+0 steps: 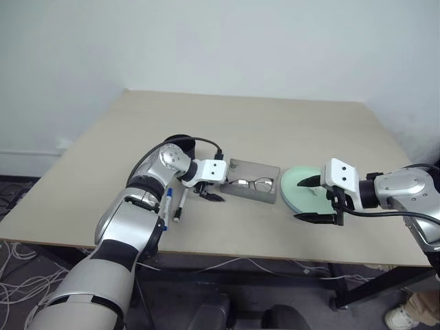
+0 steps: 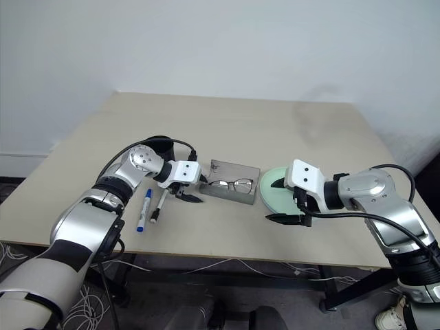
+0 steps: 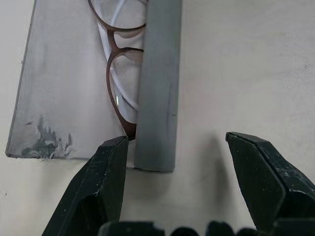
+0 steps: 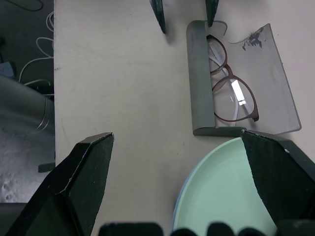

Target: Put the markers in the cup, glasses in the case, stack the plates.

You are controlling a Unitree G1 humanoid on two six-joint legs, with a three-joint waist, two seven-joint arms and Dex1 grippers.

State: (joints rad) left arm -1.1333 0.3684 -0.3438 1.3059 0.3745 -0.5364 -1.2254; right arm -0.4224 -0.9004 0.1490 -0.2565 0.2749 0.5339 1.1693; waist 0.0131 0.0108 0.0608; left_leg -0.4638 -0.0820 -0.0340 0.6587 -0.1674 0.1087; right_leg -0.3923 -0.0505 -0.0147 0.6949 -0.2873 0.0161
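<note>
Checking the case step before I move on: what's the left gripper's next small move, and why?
Probably shift the open left gripper onto the case's raised lid edge and tip it shut. The glasses already lie inside the open case, the plates are stacked, and the markers lie on the table.

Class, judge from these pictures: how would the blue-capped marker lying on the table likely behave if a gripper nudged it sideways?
The blue-capped marker looks slim and round, so it would probably roll across the smooth table. It seems light and stiff, likely shifting at a slight touch. Rolling rightward, it might bump the black-capped marker beside it.
</note>
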